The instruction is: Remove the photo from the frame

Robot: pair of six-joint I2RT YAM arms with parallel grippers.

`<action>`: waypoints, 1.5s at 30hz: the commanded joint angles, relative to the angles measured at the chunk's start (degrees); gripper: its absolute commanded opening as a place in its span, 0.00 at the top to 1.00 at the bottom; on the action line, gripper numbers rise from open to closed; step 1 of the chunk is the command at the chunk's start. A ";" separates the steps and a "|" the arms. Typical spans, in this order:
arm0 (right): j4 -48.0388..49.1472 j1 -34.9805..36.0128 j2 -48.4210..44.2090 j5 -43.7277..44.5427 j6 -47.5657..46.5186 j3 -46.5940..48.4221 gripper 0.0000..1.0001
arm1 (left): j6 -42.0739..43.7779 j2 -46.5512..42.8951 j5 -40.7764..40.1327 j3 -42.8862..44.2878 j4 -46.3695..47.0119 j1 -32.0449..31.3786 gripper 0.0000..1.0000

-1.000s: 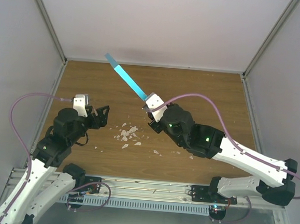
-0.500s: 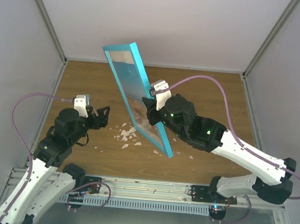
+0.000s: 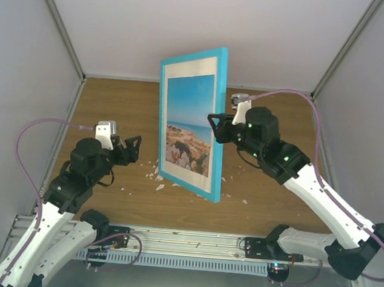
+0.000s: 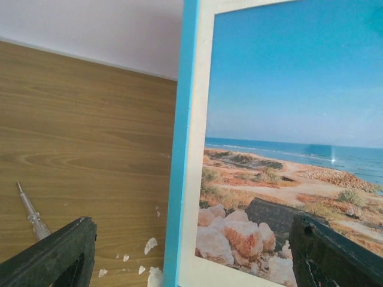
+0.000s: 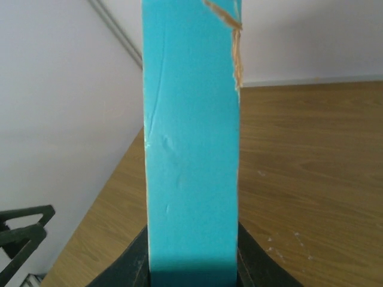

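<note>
Swung round since a moment ago: large turquoise-blue rectangular picture frame [image 3: 215, 172], then tilted, now upright at picture centre, long axis vertical, front toward arms. Left gripper [image 3: 130, 148], left of centre, jaws spread wide, empty, near frame's lower left edge, not touching. Beach-scene paper photo [image 3: 189, 117] inside frame. Right gripper [image 3: 214, 127], right of photo, clamped on frame's right edge. Frame's back hidden; left arm likely must reach it.
</note>
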 commanded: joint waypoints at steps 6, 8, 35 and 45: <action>8.06 -22.81 -1.78 -33.15 2.33 -11.91 0.99 | -0.82 2.29 1.83 -1.19 4.51 0.27 0.13; 10.11 -26.93 -0.75 -38.77 2.07 -15.03 0.99 | -0.85 2.85 1.96 -1.41 5.01 0.20 0.13; 15.59 -51.73 33.55 -56.82 -12.75 -21.05 1.00 | -0.17 33.88 13.71 -5.49 20.16 0.38 0.20; 14.72 -52.91 42.81 -53.97 -17.54 -18.61 0.99 | -0.70 43.27 16.84 -6.58 25.28 -0.44 0.24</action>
